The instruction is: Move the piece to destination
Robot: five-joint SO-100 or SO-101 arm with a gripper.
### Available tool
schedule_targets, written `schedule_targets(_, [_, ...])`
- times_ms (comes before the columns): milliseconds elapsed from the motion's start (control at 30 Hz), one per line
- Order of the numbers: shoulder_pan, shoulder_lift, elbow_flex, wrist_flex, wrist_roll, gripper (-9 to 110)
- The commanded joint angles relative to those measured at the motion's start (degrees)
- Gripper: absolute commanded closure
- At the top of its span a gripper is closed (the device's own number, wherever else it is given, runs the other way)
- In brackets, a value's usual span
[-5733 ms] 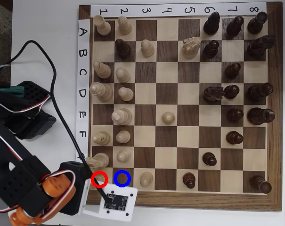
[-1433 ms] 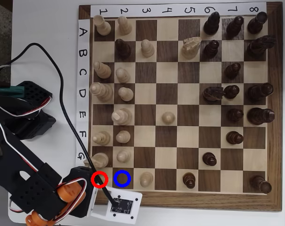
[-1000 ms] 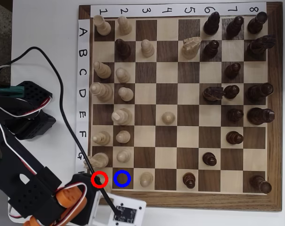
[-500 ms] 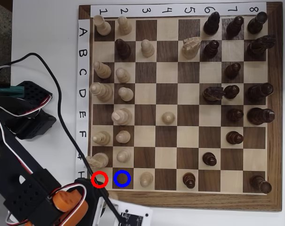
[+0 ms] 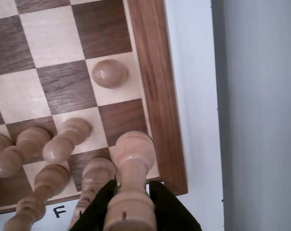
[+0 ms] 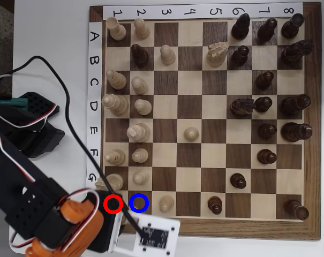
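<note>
In the wrist view the piece (image 5: 135, 149), a pale wooden rook with a flat, notched top, stands tall at bottom centre. My gripper (image 5: 132, 188) is shut on its upper part, one black finger (image 5: 99, 209) pressed against each side. Its base lies over the light corner square. Just beyond is the destination (image 5: 123, 118), a bare dark square at the board's edge. In the overhead view the destination (image 6: 138, 203) carries a blue ring. My white wrist module (image 6: 155, 235) sits below it, and my gripper hides the piece.
A pale pawn (image 5: 109, 73) (image 6: 166, 202) stands on the light square past the destination. Several pale pieces (image 5: 63, 139) crowd the left side in the wrist view. A red ring (image 6: 113, 203) marks the corner square. The wooden board rim (image 5: 155, 96) runs alongside.
Over the earlier frames my arm drew back toward the bottom edge of the overhead view. Now the wrist module has come a little up and to the right. No board pieces moved.
</note>
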Motion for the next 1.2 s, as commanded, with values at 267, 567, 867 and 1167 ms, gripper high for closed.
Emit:
schedule_targets(267, [-2.11,0.79,0.7,-1.85,2.37,101])
schedule_targets(567, [-2.55,-2.55,0.7,-3.08,3.34,101])
schedule_targets(867, [-2.9,-5.27,0.62,-3.25,4.66,101])
schedule_targets(1167, [-3.34,-7.65,0.53,-5.36,5.71,101])
